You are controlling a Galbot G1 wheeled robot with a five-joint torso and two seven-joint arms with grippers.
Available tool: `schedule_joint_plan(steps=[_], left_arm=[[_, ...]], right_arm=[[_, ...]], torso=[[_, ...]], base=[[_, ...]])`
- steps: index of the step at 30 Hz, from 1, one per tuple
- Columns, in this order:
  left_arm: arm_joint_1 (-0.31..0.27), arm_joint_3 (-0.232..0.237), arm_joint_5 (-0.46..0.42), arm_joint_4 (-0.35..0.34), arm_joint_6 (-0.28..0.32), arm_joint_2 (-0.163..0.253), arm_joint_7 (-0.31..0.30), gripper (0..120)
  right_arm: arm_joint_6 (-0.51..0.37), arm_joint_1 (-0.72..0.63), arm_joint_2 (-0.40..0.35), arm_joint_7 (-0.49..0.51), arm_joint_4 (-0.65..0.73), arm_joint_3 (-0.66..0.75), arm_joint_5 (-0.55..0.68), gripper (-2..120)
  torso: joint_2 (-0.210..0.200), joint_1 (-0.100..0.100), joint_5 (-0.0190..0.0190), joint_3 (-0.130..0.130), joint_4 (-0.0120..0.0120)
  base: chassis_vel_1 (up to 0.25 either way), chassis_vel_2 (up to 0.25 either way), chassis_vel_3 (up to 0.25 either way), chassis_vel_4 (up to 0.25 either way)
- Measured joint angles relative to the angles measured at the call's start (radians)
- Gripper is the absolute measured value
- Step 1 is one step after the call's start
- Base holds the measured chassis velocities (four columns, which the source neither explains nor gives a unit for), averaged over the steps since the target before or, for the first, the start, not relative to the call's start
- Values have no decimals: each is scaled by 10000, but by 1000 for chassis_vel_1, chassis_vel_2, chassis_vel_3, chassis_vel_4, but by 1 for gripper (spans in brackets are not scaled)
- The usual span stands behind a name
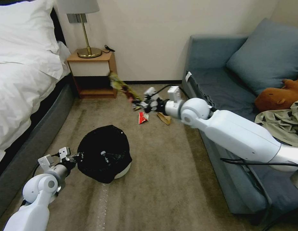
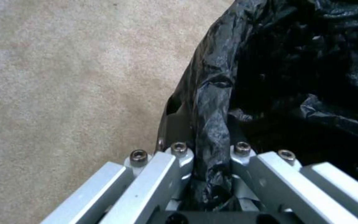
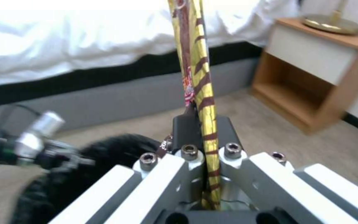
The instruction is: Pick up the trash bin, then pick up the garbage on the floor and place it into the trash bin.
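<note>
a: counting the litter first, how many pieces show?
b: three. a gold-yellow snack wrapper (image 1: 120,86) is up in the air, and a red-white packet (image 1: 142,117) and a brown paper bag (image 1: 164,118) lie on the carpet (image 1: 161,179), near each other, between the nightstand (image 1: 92,74) and the sofa (image 1: 225,93).
a: and bins?
b: one trash bin (image 1: 105,153), white with a black bag over it, tilted so its mouth faces up toward the camera, beside the bed (image 1: 23,80).
a: how do the jaws of the left gripper (image 1: 74,158) stand?
b: nearly closed, pinching the bin's left rim; in the left wrist view the black bag (image 2: 212,124) is squeezed in the narrow gap between the fingers (image 2: 179,155).
a: and the right gripper (image 1: 138,104)?
b: it hangs out over the carpet above the packet and paper bag. its jaws are pressed together on the wrapper's lower end, and in the right wrist view the striped wrapper (image 3: 197,77) stands up from between the pads (image 3: 185,130).
a: what else?
b: one lamp (image 1: 83,29) on the nightstand, one plush toy (image 1: 280,96) and one garment (image 1: 283,122) on the sofa.
</note>
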Motion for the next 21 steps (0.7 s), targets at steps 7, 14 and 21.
schedule_joint_plan(steps=[7,14,21], left_arm=[[45,-66,-119,-145,42,-67,-34,4],[217,-82,-110,-392,72,-287,-71,4],[249,-135,-178,-588,115,-335,-106,4]], right_arm=[[0,82,377,286,842,-442,175,0],[-26,171,1496,543,944,-1030,204,0],[-35,78,2341,660,696,-1401,164,0]], torso=[[0,0,1,-1,-3],[0,0,0,0,-2],[0,0,-1,0,0]], base=[[0,0,0,0],[0,0,0,0],[0,0,0,0]])
